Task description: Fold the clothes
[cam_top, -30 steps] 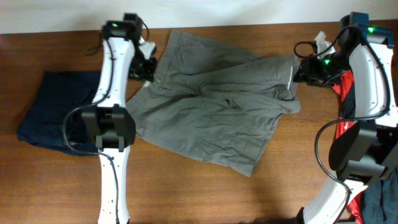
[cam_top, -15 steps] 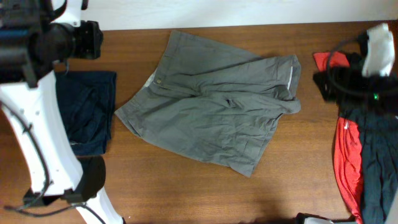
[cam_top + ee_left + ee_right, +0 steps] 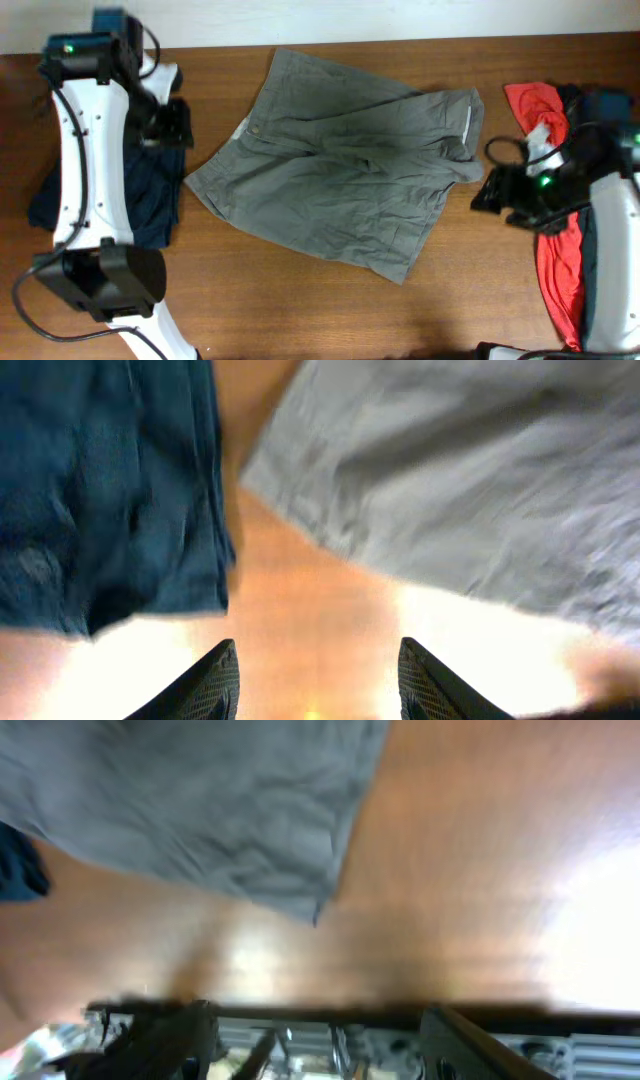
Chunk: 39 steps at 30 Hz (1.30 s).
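The clothes, grey-khaki shorts, lie spread and wrinkled across the middle of the table. My left gripper hovers left of the waistband, over the edge of a navy garment, apart from the shorts. In the left wrist view the left gripper is open over bare wood, with the shorts ahead to the right. My right gripper sits just off the shorts' right edge. The blurred right wrist view shows the right gripper open and empty, with a corner of the shorts at upper left.
A dark navy garment lies at the left edge, also seen in the left wrist view as the navy garment. Red and black garments are piled at the right edge. Brown table wood runs along the front.
Both grippers have let go of the shorts' far corners, opened and pulled outward and toward the front. The shorts stay spread where they were.
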### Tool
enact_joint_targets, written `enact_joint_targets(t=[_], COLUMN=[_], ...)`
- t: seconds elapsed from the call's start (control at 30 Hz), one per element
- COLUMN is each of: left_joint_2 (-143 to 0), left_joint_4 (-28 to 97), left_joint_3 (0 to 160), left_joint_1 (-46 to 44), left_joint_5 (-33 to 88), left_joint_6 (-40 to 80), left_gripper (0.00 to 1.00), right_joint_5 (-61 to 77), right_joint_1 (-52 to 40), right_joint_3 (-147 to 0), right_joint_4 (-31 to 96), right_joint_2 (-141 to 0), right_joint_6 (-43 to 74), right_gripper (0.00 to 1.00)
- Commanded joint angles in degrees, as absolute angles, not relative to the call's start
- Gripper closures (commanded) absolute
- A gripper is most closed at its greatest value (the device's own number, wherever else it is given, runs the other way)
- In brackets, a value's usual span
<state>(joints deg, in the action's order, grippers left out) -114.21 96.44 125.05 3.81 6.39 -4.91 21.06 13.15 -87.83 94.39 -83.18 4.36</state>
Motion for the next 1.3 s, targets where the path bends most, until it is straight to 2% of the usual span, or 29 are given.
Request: enact_joint_targets(t=[0.0,0.2,0.4,0.67,0.93,1.0,1.07,1.23,1.27], left_joint_2=[-106.41,-102.61,-102.63,-102.63,-102.63,-102.63,-102.63,-102.63,-102.63], left_joint_4=[96.66,89.91,80.88,76.53,76.23,76.23,76.23,76.25,76.27], left_joint_3=[118.41,106.72,94.74,88.09,88.09,88.09,88.09,88.09,88.09], left_joint_1=[7.6,11.31,9.91,9.85,9.85,9.85,9.85,9.85,9.85], left_joint_5=[4.89,6.83,8.16,8.16,8.19,8.19,8.19,8.19,8.19], left_joint_6=[-3.2,-0.84,-0.84,-0.86,-0.84,-0.84,-0.84,-0.84,-0.86], left_gripper=[0.49,0.47,0.45,0.44,0.43,0.43,0.43,0.43,0.43], right_joint_5=[24.49,26.37,33.87,29.85,20.64,20.36,20.56,20.12,19.25], right_joint_1=[10.96,-1.13,-12.45,-15.14,-14.28,-13.78,-13.39,-11.7,-10.96], right_joint_3=[-80.12,-57.74,-41.98,-34.39,-32.93,-32.93,-32.93,-33.12,-33.47], right_joint_4=[92.38,74.06,51.99,37.85,35.07,35.11,35.31,37.98,39.7], right_joint_2=[-79.79,-74.76,-77.56,-79.53,-79.53,-79.53,-79.5,-79.42,-79.42], right_joint_6=[5.19,17.58,35.77,55.46,58.78,58.04,56.12,50.89,49.23], right_gripper=[0.3,0.26,0.34,0.33,0.35,0.47,0.68,0.96,0.96])
